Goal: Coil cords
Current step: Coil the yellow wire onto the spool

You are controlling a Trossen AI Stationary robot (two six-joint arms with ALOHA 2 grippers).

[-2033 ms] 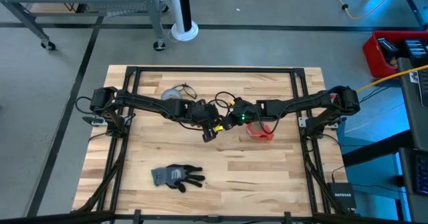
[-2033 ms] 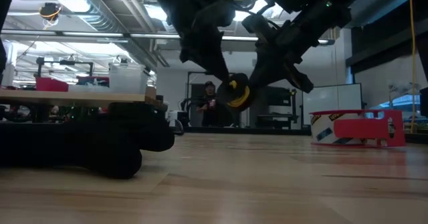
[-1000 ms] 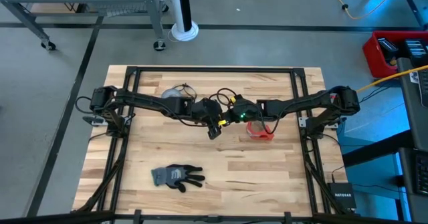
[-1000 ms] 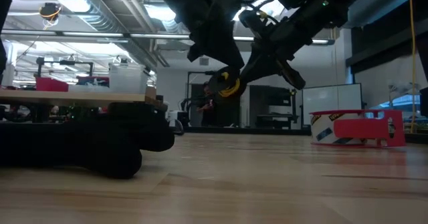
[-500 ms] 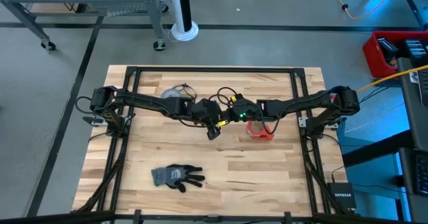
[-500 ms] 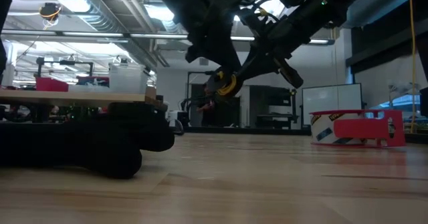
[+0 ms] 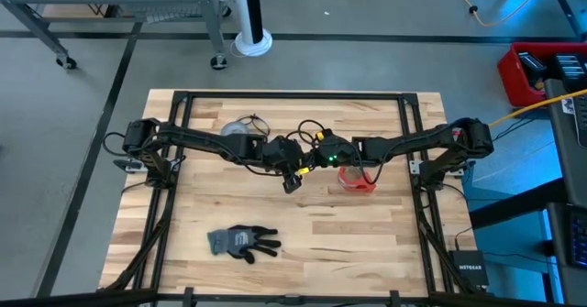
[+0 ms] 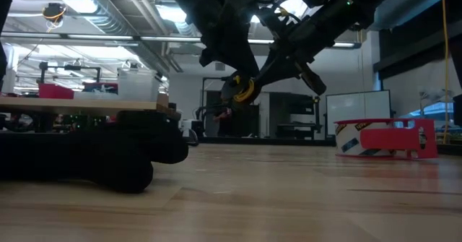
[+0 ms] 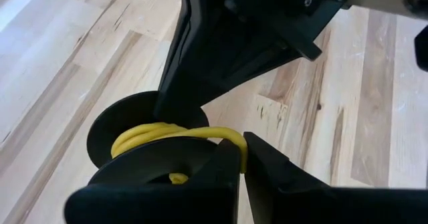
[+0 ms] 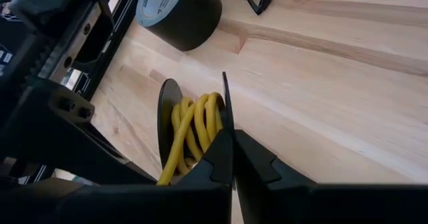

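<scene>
The yellow cord point(image 9: 170, 138) is wound in several turns between 2 black discs of a small spool point(image 10: 168, 114). In the low view the spool point(image 8: 244, 91) hangs in the upper middle of the frame, clear of the table surface. In the high view it sits just above the centre of the table point(image 7: 367, 243), where the 2 arms meet.

The left gripper point(image 9: 242, 158) has its 2 fingers pressed nearly together on a single yellow strand beside the spool. The right gripper point(image 10: 233, 158) is clamped on the thin edge of 1 black disc, fingers almost touching. In the high view the left gripper point(image 7: 292, 173) and right gripper point(image 7: 323, 157) are just beside each other.

A black cord point(image 7: 307, 128) loops above the grippers in the high view; its full run is hard to trace there.

Other items on the table:
- Red tape dispenser point(image 7: 356, 179), right of centre, just below the right arm; in the low view it rests flat at the right edge point(image 8: 385, 139).
- Grey tape roll point(image 10: 177, 9), upper left of the right wrist view, resting on the wood.
- Grey and black glove point(image 7: 242, 242), lower left of centre in the high view, well apart from both arms.
</scene>
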